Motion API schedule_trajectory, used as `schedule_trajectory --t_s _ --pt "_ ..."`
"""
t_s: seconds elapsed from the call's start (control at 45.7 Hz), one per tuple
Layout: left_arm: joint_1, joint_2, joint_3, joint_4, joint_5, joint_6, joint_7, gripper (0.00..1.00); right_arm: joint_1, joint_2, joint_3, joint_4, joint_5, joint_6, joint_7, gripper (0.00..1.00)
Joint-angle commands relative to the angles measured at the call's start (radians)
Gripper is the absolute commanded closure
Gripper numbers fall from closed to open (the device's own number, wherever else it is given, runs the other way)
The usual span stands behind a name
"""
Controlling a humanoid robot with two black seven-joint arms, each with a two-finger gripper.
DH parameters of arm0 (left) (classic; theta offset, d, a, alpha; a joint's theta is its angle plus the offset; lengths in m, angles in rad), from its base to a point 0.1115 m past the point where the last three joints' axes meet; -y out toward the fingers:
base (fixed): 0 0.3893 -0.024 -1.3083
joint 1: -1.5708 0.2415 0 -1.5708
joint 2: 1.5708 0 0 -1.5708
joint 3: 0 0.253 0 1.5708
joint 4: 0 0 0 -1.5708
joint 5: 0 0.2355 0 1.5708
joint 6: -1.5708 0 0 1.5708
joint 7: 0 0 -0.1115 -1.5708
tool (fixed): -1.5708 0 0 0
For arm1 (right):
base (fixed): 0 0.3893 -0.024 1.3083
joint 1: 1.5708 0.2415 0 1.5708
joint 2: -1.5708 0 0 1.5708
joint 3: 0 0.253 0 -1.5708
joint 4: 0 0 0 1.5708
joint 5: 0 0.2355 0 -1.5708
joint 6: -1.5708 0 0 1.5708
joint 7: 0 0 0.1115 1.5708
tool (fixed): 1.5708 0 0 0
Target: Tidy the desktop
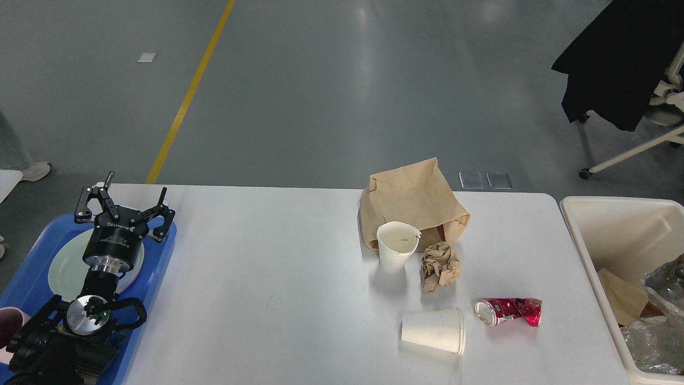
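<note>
Hovering at far left, left gripper [136, 206] has its jaws spread, holding nothing, above a pale plate [64, 267] on the blue tray [155, 262]. Tray sits at the left edge of the desktop [267, 278], which fills the middle of the view. Right of centre: brown paper bag [411, 203]; upright white cup [396, 247] touching its front; crumpled paper ball [440, 266] just beside the cup. Nearer: white cup on its side [434, 330], crushed red can [509, 311]. Far right, cream bin [614, 224] holding paper and clear plastic. Right gripper not in view.
</note>
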Motion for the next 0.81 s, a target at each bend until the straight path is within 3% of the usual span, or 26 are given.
schedule_trajectory --t_s 0.0,0.219,0.788 --pt "0.001 0.000 0.000 0.001 0.000 0.000 0.000 0.04 -0.180 0.137 0.059 -0.236 0.005 -0.018 0.000 1.00" --pt "-0.001 0.000 0.000 0.000 0.000 0.000 0.000 0.03 -0.272 0.231 0.067 -0.301 0.005 -0.148 -0.003 1.00" --pt "-0.001 0.000 0.000 0.000 0.000 0.000 0.000 0.04 -0.304 0.250 0.067 -0.301 0.006 -0.159 -0.005 1.00"
